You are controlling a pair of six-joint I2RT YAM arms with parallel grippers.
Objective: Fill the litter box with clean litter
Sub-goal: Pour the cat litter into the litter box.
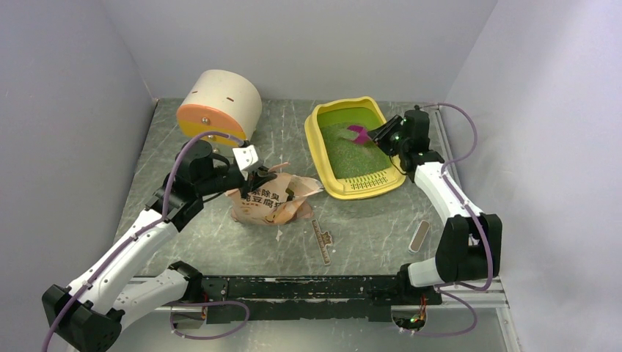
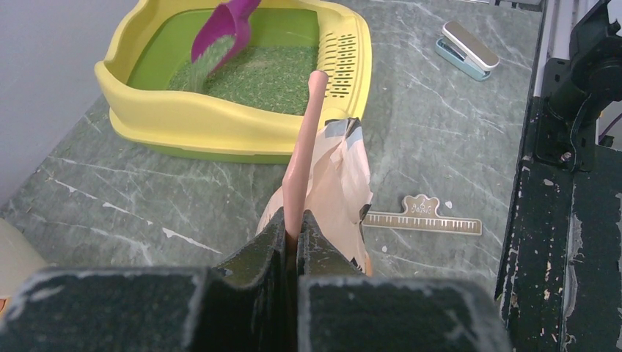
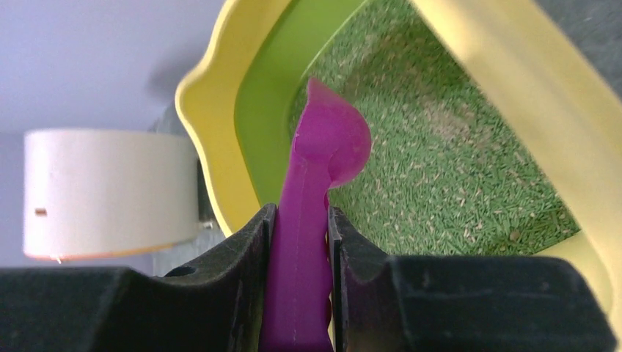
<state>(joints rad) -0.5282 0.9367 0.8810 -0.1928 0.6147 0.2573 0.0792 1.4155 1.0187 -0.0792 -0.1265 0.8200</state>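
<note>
On the far right of the table (image 1: 220,253), the yellow litter box (image 1: 364,190) sits with green litter (image 1: 353,155) spread across its pan. My right gripper (image 1: 379,134) is clamped on the handle of a magenta scoop (image 1: 359,133), which tilts over the box, granules spilling from its bowl. Left of the box, my left gripper (image 1: 259,177) pinches the top edge of a crumpled pink bag (image 1: 273,205), jaws almost touching. A cream container (image 1: 224,103) stands behind it.

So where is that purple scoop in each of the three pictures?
Top external: magenta scoop upper right of centre.
Left wrist: magenta scoop at top, left of centre.
Right wrist: magenta scoop at centre, in the right end effector.
Shared landmark: the yellow litter box.
</note>
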